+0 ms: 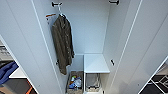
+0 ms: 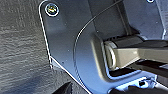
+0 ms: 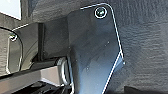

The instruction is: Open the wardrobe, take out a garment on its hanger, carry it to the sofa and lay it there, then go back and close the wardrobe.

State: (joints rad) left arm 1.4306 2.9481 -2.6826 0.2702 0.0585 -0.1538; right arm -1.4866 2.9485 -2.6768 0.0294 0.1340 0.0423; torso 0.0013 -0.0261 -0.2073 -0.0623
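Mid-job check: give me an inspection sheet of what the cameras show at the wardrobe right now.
Surface: dark wood-grain floor under both wrists.
Job's things: wardrobe open, both doors swung wide; an orange sliver shows at the left door's edge, too little to identify.
Clutter: dark olive jacket hanging from the rail; white inner shelf; basket of mixed items at the bottom.
Grippers: fingers not discernible.
Cables: thin cable across left wrist plate.
Surroundings: blue fabric at lower left.

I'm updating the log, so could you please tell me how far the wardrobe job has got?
Done: the wardrobe stands open, both doors swung wide. The olive jacket hangs on the rail, and I see no rust-orange sweatshirt inside, so it seems already taken out. Left: closing the doors. I can't confirm the sofa step from here.
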